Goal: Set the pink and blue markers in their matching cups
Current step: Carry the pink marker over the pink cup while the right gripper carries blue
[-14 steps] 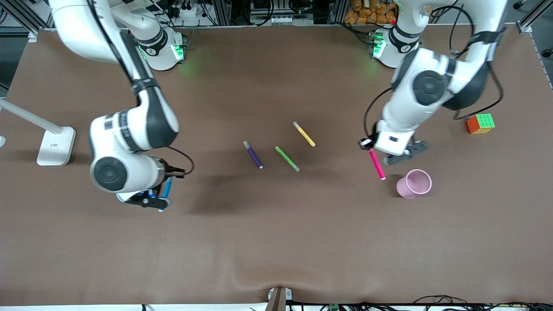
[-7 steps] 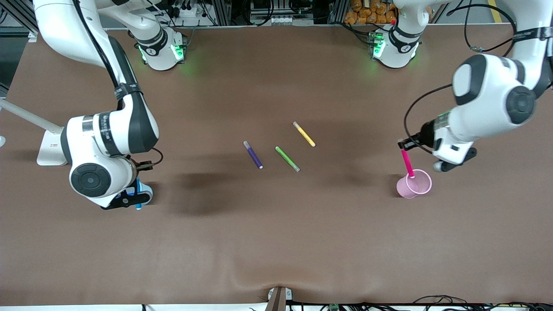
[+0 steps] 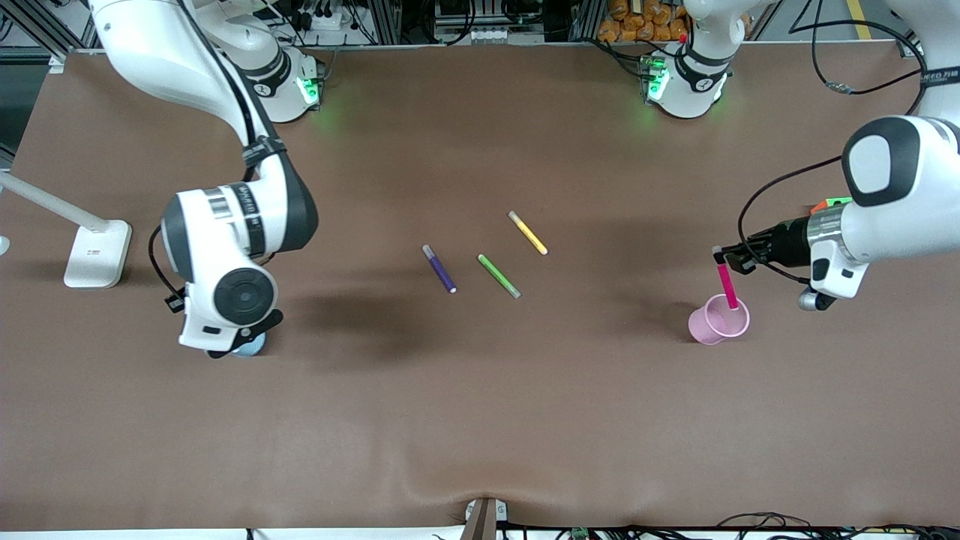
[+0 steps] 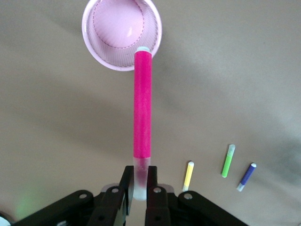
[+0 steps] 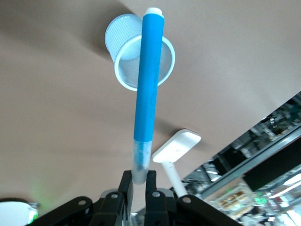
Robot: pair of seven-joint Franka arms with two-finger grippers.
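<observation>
Overhead, left gripper (image 4: 138, 188) clamped on slim magenta-pink marker (image 3: 726, 283), tip at rim of pale pink tapered cup (image 3: 718, 319) on brown tabletop (image 3: 480, 420). Likewise right gripper (image 5: 138, 188) clamped on bright blue marker (image 5: 148, 77) above pale blue mesh cup (image 5: 123, 49).

Each held marker (image 4: 142, 108) (image 5: 148, 80) over a cup (image 4: 122, 33) (image 5: 141, 56).
</observation>
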